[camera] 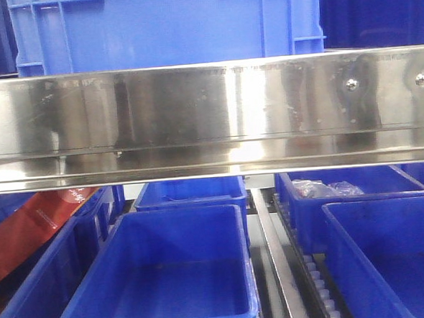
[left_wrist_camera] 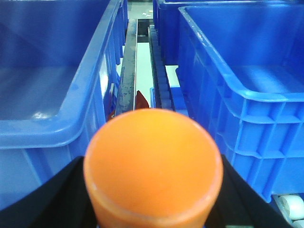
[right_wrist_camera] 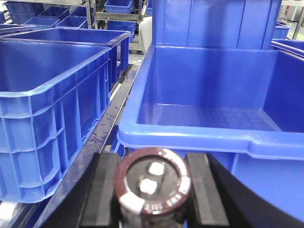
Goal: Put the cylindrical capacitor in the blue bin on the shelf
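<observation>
Standing beside the rack, I'd say the job is about halfway: the picking up is done, the putting down is not. The right gripper (right_wrist_camera: 153, 190) is closed on the capacitor (right_wrist_camera: 153, 183), a brown-sleeved can with two pale terminals on its end, pinched between the black pads (right_wrist_camera: 102, 190) on either side. It hangs just short of the near rim of a blue bin (right_wrist_camera: 190, 135), on the outside, so the part is not yet over the opening. That bin looks empty inside.

The left gripper (left_wrist_camera: 152, 199) is closed too, clamped around an orange cylinder (left_wrist_camera: 153, 156) whose smooth round end fills the lower part of its wrist view. It sits at the gap between a left-side bin (left_wrist_camera: 52, 128) and a right-side bin (left_wrist_camera: 247, 95), inside neither. Whether that orange piece is a second capacitor I cannot tell.

From the front, the shelf (camera: 194, 102) shows its shiny steel rail with bolt heads, bins above and below, and neither arm appears there. What is left, as I judge it: carry the capacitor forward past the rim, over the bin floor, and let go.
</observation>
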Action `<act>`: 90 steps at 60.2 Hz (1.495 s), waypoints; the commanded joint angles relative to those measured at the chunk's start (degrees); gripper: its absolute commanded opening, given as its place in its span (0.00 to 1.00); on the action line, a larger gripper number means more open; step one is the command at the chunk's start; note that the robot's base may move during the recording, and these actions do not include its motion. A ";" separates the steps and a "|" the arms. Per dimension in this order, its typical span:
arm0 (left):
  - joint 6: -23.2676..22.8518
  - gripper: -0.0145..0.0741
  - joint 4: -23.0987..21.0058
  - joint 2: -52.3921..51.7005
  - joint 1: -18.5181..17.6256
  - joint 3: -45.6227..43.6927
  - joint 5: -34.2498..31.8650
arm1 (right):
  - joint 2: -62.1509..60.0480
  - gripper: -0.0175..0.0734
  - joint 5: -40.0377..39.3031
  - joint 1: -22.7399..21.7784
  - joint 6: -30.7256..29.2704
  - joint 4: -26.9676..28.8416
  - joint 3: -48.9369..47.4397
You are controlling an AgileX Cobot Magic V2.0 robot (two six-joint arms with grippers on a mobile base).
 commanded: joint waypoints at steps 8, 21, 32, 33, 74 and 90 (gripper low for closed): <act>0.08 0.04 -0.02 -0.44 -0.35 -0.03 -1.31 | -0.23 0.01 -1.57 0.13 -0.10 -0.52 0.12; 0.08 0.04 -0.02 -0.44 -0.35 -0.03 -1.31 | -0.23 0.01 -1.57 0.13 -0.10 -0.52 0.12; 0.08 0.04 -0.02 -0.44 -0.35 -0.03 -1.31 | -0.23 0.01 -1.57 0.13 -0.10 -0.52 0.12; 0.08 0.04 -0.02 -0.44 -0.35 -0.03 -1.31 | -0.23 0.01 -1.57 0.13 -0.10 -0.52 0.12; 0.97 0.04 -0.18 1.89 -0.77 -3.12 0.45 | -0.23 0.01 -1.91 0.13 -0.10 -0.52 0.12; 3.21 0.04 -0.18 11.18 -7.39 -17.45 1.04 | -0.23 0.01 -1.92 0.13 -0.10 0.02 0.12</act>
